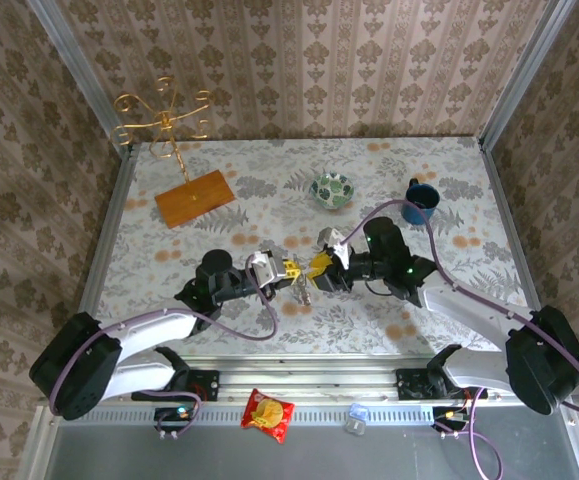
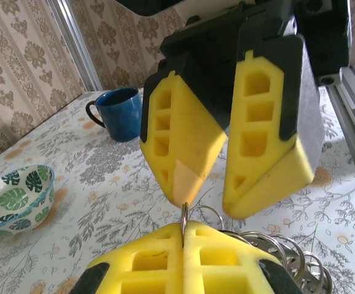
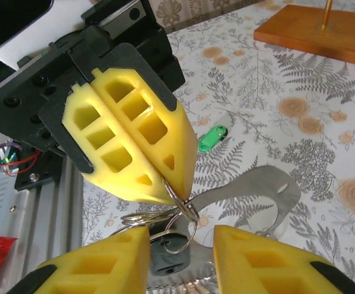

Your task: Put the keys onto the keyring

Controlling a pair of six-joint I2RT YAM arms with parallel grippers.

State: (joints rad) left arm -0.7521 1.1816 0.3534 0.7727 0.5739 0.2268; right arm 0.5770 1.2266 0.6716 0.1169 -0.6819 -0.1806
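**Both hands meeting mid-bench over the keyring**

So the left hand (image 2: 183, 231) is clamped tight on the keyring (image 2: 184, 215). The yellow pads are pinched together with one thin metal loop poking up out of the seam, and the rest of the ring bunch trails off to the side. The right hand (image 3: 182, 237) is released, with its fingers spread on either side of that bunch, right up against the left one. From the top view they're nose to nose in the middle of the bench (image 1: 439, 160).

The green key (image 3: 212, 138) is lying flat on the bench, just beyond the rings and not touching them. The black key (image 3: 164, 257) looks to be sitting in among the loops, though it's hard to say exactly how. There's also a flat silver tag (image 3: 260, 190) on the bunch.

Further back are a leaf-pattern bowl (image 1: 333, 189), a blue mug (image 1: 421, 196) and a gold wire stand (image 1: 164, 120).
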